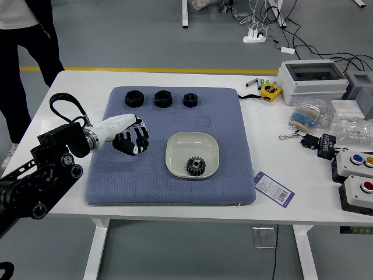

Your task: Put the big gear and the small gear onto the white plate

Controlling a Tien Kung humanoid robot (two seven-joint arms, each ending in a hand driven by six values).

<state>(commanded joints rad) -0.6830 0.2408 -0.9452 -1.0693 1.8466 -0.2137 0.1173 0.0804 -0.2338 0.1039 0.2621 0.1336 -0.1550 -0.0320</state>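
Person in dark trousers (pixel 35 52) standing past the bench's (pixel 64 201) far left corner; robot's left hand (pixel 139 142), black and white, over the left part of the blue-grey textured mat (pixel 175 122), its grip, wide, narrow or loaded, not readable. Three black hexagonal pieces (pixel 163 98) lie in a row along the mat's far side; right of the hand, a dark toothed gear (pixel 196 166) sits in the near part of the rounded white plate (pixel 192 143), yellow-black tape measure (pixel 270 91) farther right.

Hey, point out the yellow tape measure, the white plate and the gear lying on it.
Yellow tape measure (pixel 270 91): head view, on its casing.
White plate (pixel 190 144): head view, on its bare inner surface.
Gear (pixel 196 167): head view, on its upper face.
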